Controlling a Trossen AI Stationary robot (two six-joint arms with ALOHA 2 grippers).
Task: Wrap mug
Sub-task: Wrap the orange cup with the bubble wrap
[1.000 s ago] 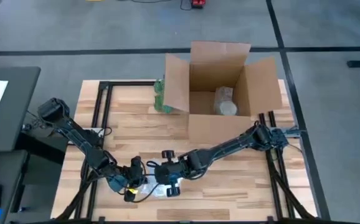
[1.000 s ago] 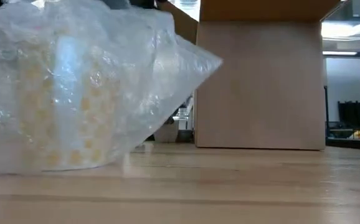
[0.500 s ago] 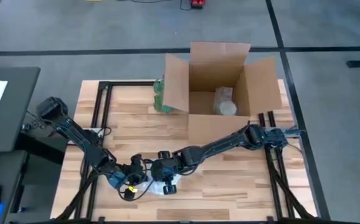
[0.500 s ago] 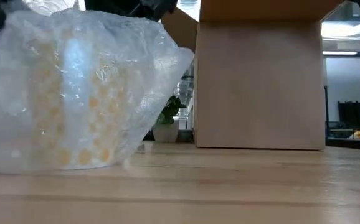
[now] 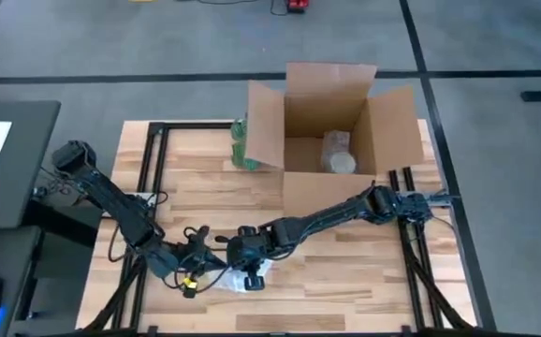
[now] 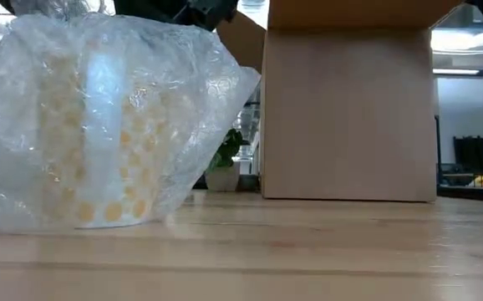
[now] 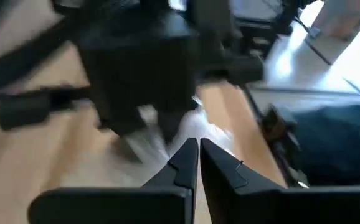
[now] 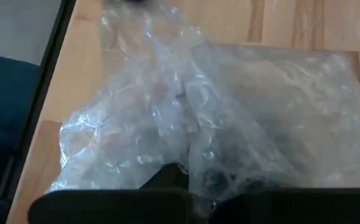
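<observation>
The mug (image 6: pixel 99 142) stands upright on the table near its front edge, seen only through the clear bubble wrap (image 6: pixel 183 109) draped over it. In the high view the wrap (image 5: pixel 252 279) shows below both grippers. My right gripper (image 5: pixel 245 262) sits over the wrap from the right, and its fingers are buried in the wrap (image 8: pixel 186 124). Just left of the bundle is my left gripper (image 5: pixel 188 260). Its fingers (image 7: pixel 198 149) are shut, with the tips at the wrap's edge. My left gripper has its shut fingertips (image 7: pixel 189 155) at the edge of the bubble wrap (image 7: pixel 214 134); whether they pinch it, I cannot tell. My right gripper has gathered folds of the wrap (image 8: pixel 189 165) bunched at its fingers, which come from above and the right. The wrap itself hides the place of contact. The wrap's lower edge lies on the table around the mug.
An open cardboard box (image 5: pixel 331 126) stands at the far middle of the table with a wrapped item inside (image 5: pixel 338 154). A green leafy bunch (image 5: pixel 241 142) stands by the box's left flap. Bare tabletop (image 5: pixel 345 271) lies to the right of the bundle.
My right gripper has moved toward the table's left and a little toward the near edge, over the bundle. The wrap's right-hand flap, which stuck out to the right, has been drawn in against the mug. My left gripper has shifted slightly left.
</observation>
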